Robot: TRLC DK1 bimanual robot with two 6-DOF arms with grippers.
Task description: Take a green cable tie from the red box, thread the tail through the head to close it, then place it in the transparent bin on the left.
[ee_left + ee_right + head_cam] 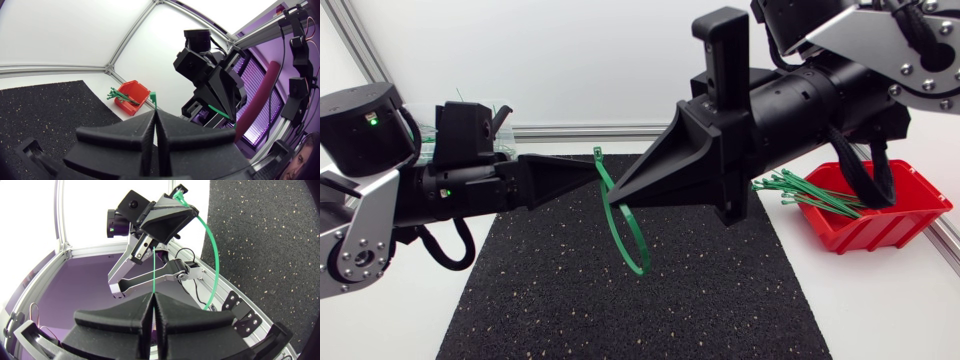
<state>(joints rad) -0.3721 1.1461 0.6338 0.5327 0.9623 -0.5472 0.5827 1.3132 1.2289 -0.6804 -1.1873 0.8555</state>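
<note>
fingers [131, 131] of the left gripper [591, 181] are pressed flat together, pinching one end of the green cable tie [641, 266]; a short green tip pokes out past them. the right gripper [612, 190] has its fingers [125, 311] closed too, with a thin strand of the same tie running out from between them. the two wedge tips sit nearly nose to nose above the middle of the black mat [620, 320], the left arm coming in from the left and the right arm from the right. the tie arcs between them and hangs down as a loop in the air over the mat, touching nothing else. whether the tail sits in the head cannot be told. the bulky right wrist stands between the loop and the red box [895, 215], which rests on the white table [880, 310] at the right, just off the mat, with loose green ties [805, 190] fanning out over its left rim. the transparent bin [424, 152] lies far left, mostly hidden behind the left arm.
</note>
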